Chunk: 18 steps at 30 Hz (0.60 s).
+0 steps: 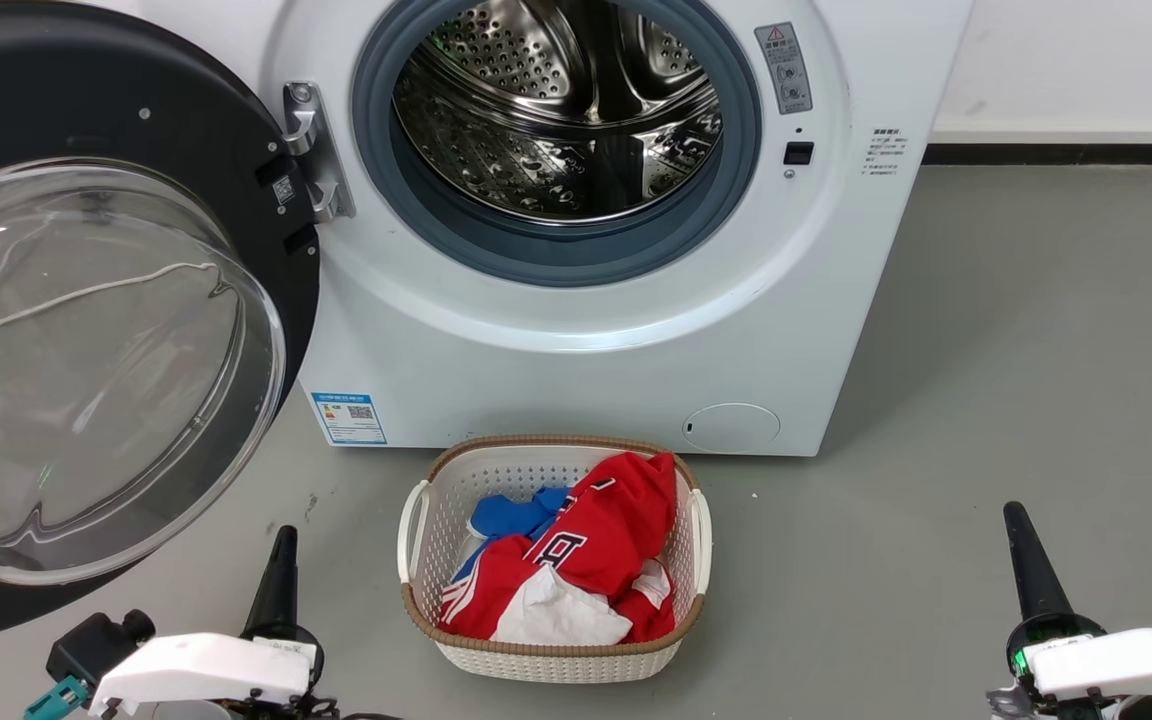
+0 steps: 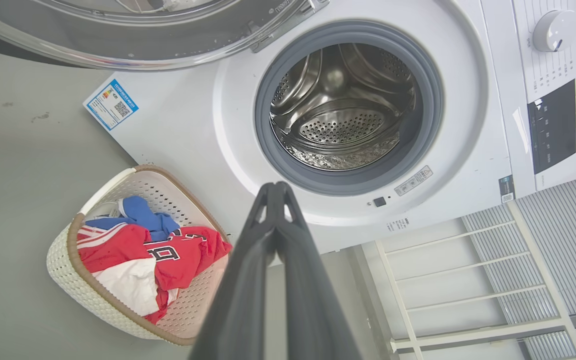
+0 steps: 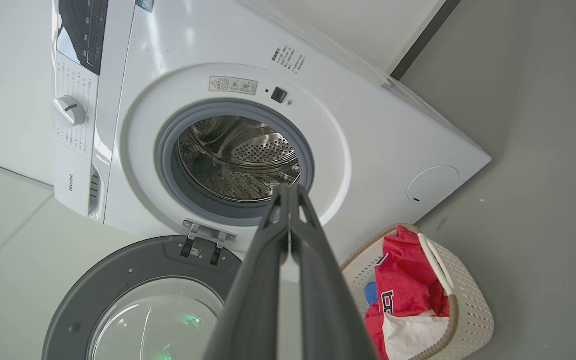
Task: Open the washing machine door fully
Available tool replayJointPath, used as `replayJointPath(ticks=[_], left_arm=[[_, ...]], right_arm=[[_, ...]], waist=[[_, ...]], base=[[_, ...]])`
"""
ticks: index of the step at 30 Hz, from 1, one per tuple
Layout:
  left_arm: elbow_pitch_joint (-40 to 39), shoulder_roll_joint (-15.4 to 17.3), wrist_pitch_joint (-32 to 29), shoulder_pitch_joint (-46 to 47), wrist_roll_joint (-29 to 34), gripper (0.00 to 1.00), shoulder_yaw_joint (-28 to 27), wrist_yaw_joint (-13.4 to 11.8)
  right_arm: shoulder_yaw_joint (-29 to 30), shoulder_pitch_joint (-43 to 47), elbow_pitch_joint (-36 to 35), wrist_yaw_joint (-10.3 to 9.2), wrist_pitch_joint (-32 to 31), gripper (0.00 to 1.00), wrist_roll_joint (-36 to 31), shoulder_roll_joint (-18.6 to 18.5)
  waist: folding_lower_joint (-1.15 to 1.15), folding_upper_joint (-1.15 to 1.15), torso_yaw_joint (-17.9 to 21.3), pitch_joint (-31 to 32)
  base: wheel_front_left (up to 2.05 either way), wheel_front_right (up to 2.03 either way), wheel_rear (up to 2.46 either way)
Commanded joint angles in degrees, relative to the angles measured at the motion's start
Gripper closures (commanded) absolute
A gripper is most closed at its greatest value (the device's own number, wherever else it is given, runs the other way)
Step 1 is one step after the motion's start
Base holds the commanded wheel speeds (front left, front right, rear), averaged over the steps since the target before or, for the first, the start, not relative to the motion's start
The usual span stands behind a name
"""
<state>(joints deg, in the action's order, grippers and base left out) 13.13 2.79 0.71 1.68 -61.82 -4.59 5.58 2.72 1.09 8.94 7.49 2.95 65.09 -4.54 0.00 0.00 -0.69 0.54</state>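
Note:
The washing machine door (image 1: 86, 300) hangs swung wide to the left on its hinge (image 1: 311, 150), its black rim and bulging clear glass bowl facing me. It also shows as washing machine door (image 3: 133, 295) and washing machine door (image 2: 133, 30). The steel drum mouth (image 1: 556, 110) with its grey gasket stands uncovered. My left gripper (image 1: 281, 545) rests low near the floor, below the door's right edge, shut and empty, fingertips together at left gripper (image 2: 275, 189). My right gripper (image 1: 1016, 520) is low at the right, shut and empty, seen as right gripper (image 3: 289, 192).
A white laundry basket (image 1: 416, 520) with red, blue and white clothes sits on the grey floor in front of the machine, between my grippers. A small round white flap (image 1: 731, 427) is at the machine's lower right. A white rack (image 2: 468, 280) stands beside the machine.

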Motion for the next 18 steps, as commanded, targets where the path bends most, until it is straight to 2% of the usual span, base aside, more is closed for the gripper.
replayJointPath(ticks=[1, 18], left_arm=[[-0.3, 0.1, -0.3, 1.5, -1.5, 1.00, -0.3, 0.4], [0.1, 0.1, -2.8, 2.8, -11.5, 1.00, -0.9, 1.0]], right_arm=[[0.1, -1.5, -0.1, 0.01, -0.4, 1.00, 1.5, -0.5], [0.6, -3.7, 1.6, 0.01, -2.9, 1.00, 11.2, -0.4]], waist=[[0.00, 0.00, 0.0, 0.0], [0.00, 0.00, 0.2, -0.2]], base=[[0.00, 0.00, 0.00], [0.00, 0.00, 0.00]])
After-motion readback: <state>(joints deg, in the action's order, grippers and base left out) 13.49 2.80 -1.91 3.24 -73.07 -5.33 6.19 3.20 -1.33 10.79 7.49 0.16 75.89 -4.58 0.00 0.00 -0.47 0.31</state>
